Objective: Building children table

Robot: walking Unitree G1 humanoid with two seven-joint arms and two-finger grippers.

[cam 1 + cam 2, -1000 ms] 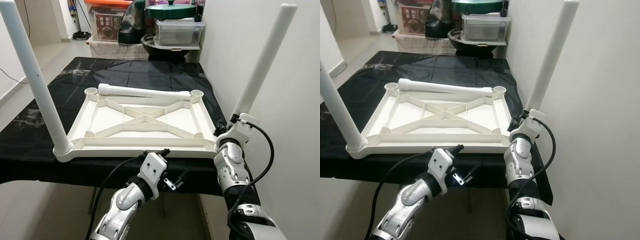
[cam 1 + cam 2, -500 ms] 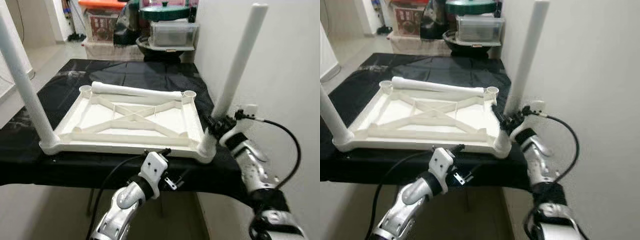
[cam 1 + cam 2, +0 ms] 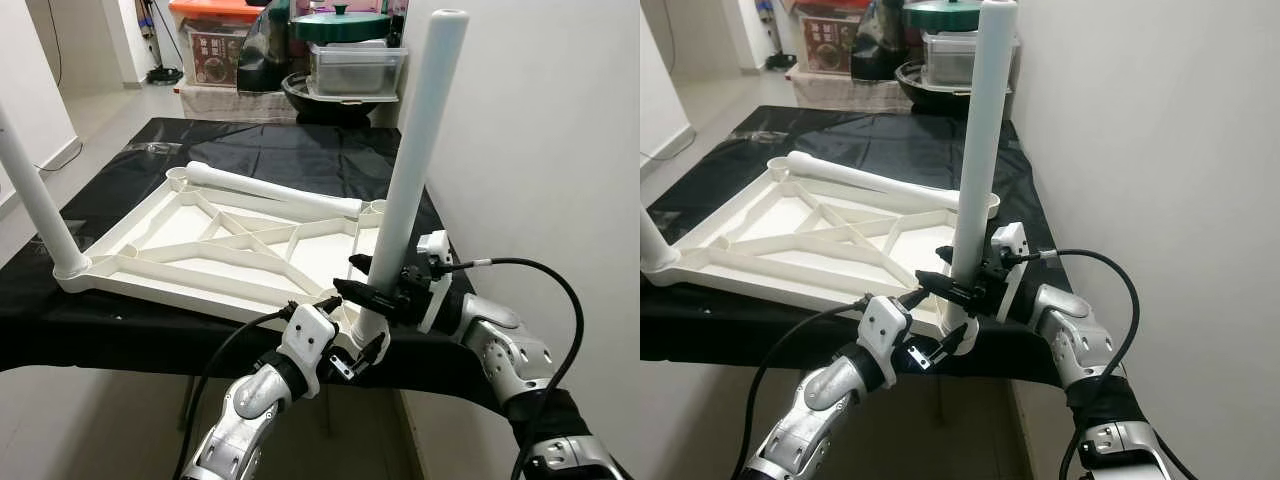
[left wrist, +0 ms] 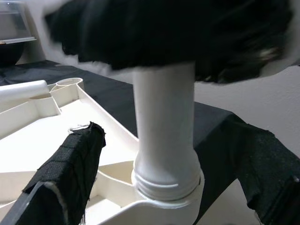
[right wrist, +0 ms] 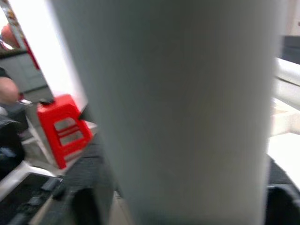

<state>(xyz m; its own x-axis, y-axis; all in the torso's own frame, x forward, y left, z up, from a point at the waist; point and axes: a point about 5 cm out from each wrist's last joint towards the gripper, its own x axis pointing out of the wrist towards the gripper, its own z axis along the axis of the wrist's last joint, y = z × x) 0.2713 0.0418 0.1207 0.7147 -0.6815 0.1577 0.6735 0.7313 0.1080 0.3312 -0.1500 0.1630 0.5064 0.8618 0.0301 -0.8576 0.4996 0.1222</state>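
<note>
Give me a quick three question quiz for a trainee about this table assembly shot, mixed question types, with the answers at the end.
1. True or false: the right claw grips the upright white plastic leg at the near right corner.
2. Where is the loose white tube leg? A) on the floor B) lying across the far edge of the upside-down white plastic tabletop C) in the left claw
3. What covers the work table?

Key: 1 true; 2 B; 3 a black cloth.

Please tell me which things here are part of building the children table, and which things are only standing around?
Part of the job:
upside-down tabletop
leg held by right gripper
far-left standing leg
loose leg lying on tabletop

Only standing around:
black cloth
storage boxes and pots behind
</note>
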